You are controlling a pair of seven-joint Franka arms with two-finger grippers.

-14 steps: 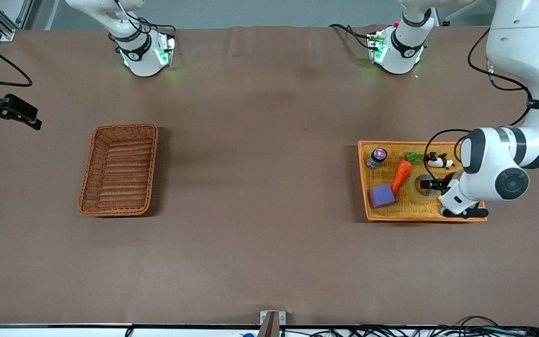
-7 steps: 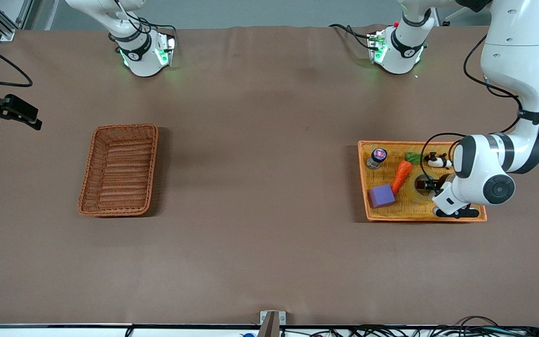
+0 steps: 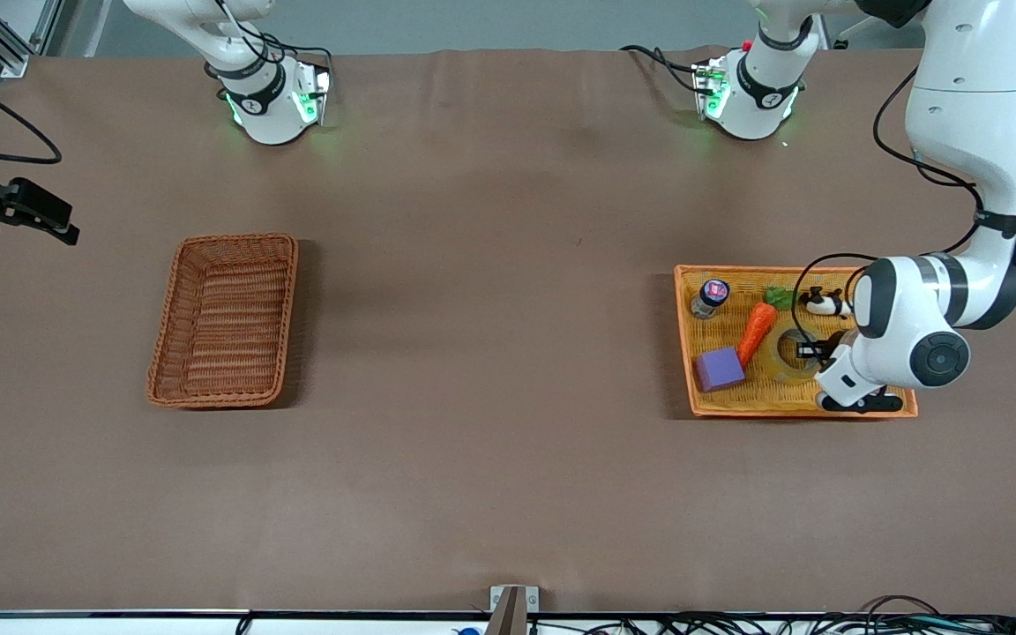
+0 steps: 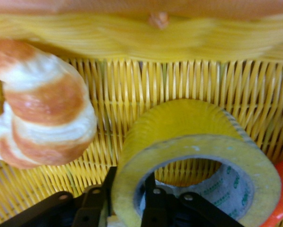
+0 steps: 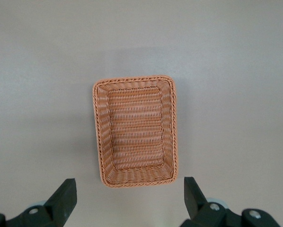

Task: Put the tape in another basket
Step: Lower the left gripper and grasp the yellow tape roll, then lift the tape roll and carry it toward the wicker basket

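The tape [image 3: 792,354] lies in the orange-yellow woven tray [image 3: 764,402] toward the left arm's end of the bench [image 3: 490,370], just beside the toy carrot [image 3: 757,329]. The left gripper [image 3: 815,351] is down in the tray with its jaws pinching the roll's wall, one finger inside the core and one outside, as the left wrist view shows [image 4: 127,203]. A croissant [image 4: 42,113] lies beside the roll. Also in the tray are a purple block [image 3: 719,369], a small jar [image 3: 710,297] and a panda figure [image 3: 823,303]. The reddish-brown wicker basket [image 3: 224,319] sits well apart, toward the right arm's end. The right gripper [image 5: 127,201] waits over it, jaws spread wide.
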